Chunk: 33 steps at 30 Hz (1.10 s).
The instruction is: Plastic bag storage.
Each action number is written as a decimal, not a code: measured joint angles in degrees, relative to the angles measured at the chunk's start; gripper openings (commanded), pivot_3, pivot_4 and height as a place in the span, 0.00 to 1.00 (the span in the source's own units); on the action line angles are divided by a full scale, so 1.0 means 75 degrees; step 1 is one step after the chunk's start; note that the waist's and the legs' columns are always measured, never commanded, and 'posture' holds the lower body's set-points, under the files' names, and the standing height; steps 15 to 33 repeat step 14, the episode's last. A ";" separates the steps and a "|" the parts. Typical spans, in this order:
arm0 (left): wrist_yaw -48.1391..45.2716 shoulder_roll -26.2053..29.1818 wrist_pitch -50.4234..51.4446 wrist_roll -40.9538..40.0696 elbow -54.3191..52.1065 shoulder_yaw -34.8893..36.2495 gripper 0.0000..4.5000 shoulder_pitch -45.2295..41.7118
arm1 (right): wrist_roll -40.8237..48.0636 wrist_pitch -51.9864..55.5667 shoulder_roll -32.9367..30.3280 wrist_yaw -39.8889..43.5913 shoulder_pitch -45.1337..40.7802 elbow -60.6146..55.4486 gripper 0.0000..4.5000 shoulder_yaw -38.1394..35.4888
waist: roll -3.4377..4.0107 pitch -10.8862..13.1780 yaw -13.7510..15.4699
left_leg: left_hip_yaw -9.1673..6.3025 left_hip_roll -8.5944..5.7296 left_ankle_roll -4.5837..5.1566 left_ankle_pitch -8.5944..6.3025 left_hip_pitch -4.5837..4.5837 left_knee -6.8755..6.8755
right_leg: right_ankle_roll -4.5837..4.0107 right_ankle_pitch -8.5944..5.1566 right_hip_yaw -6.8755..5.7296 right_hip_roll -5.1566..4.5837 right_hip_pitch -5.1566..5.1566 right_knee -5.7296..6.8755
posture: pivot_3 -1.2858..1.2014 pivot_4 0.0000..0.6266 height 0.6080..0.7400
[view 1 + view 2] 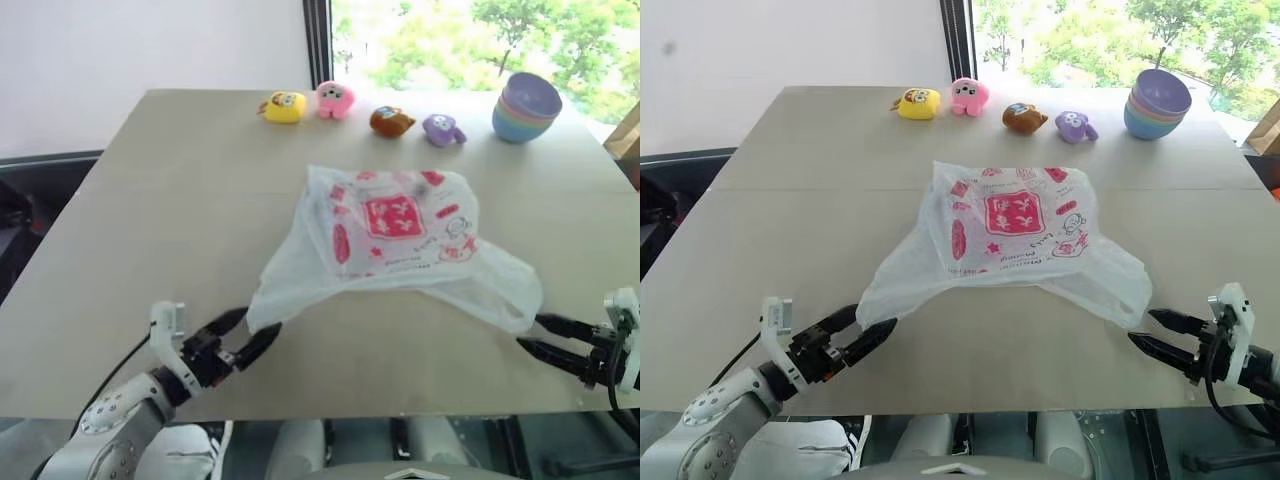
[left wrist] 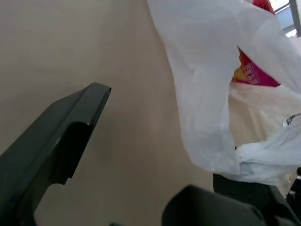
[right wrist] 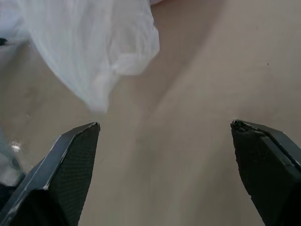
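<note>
The plastic bag [image 1: 390,245] is spread on the tan table [image 1: 150,220], near its middle, with the red printed square facing up and a thin handle end trailing toward each near corner. A magenta packet [image 2: 251,75] is seen through the film in the left wrist view. The left gripper [image 1: 243,338] is held low over the near edge, its jaws spread wide; the tip of the bag's left tail lies between its fingertips. The right gripper [image 1: 532,333] is likewise wide open but empty, its tips close to the bag's right tail. Along the far edge, four small plush toys [image 1: 284,106] are lined up, and a stack of pastel bowls [image 1: 526,108] is set at the far right.
</note>
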 measured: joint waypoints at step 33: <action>-0.0975 0.0065 -0.3800 0.1543 0.2459 0.0451 0.98 0.0046 | -0.1570 -0.4290 0.0373 0.0774 -0.1173 0.3743 1.00 0.0072 | 0.0024 -0.0033 0.0004 | 0.0047 0.0008 0.0012 -0.0007 0.0015 -0.0012 | -0.0004 0.0001 0.0043 -0.0001 -0.0014 0.0005 | 0.52 0.24 1.00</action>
